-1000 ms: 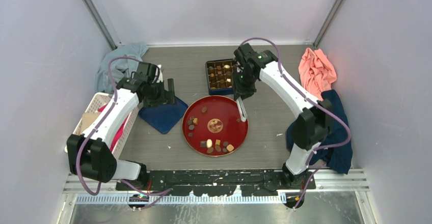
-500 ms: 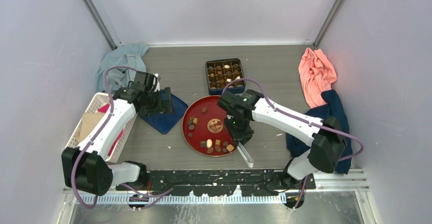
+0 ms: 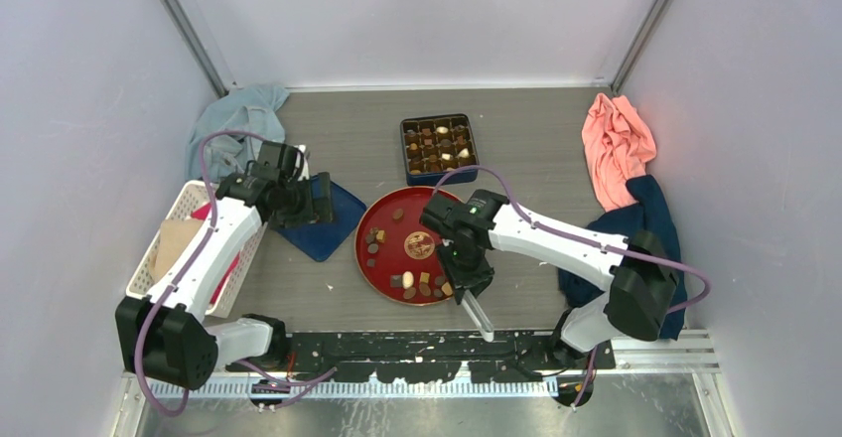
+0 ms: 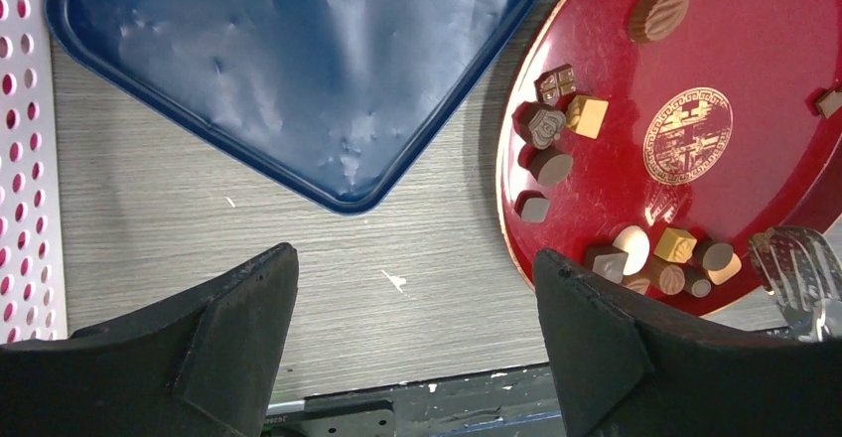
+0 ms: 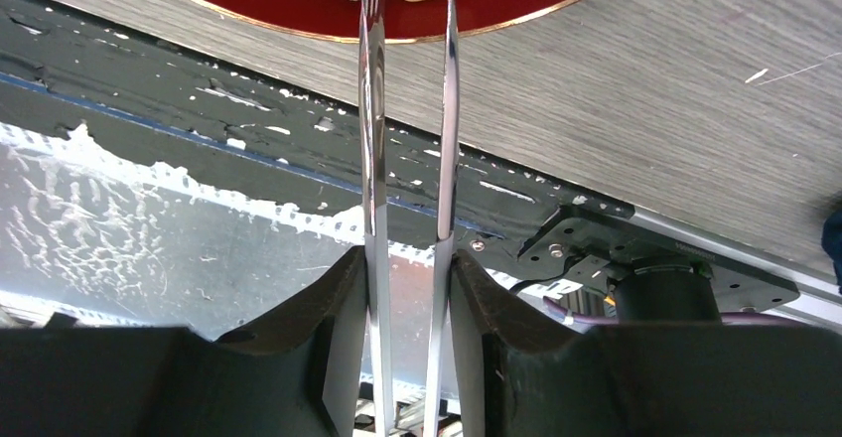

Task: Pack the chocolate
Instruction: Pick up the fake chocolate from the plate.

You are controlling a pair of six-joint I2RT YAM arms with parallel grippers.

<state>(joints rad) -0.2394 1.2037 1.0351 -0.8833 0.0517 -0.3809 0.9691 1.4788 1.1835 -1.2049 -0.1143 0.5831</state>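
Top external: right gripper [image 5: 409,256], clamping tongs [image 3: 480,318], is easing nearer over chocolates [image 3: 424,279] at the red plate's [image 3: 392,254] near edge; left gripper [image 4: 415,253] is hanging wide.

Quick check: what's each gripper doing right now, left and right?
Left gripper: open, holding nothing.
Right gripper: closed on the metal tongs.

Same deal on both: the left arm [image 3: 213,246] and right arm [image 3: 548,241] have white shells with chunky black joints, and a purple cable [image 3: 205,159] loops along each. The fingers [image 4: 596,348] are matte black wedges, rubbery I think, hard to tell.
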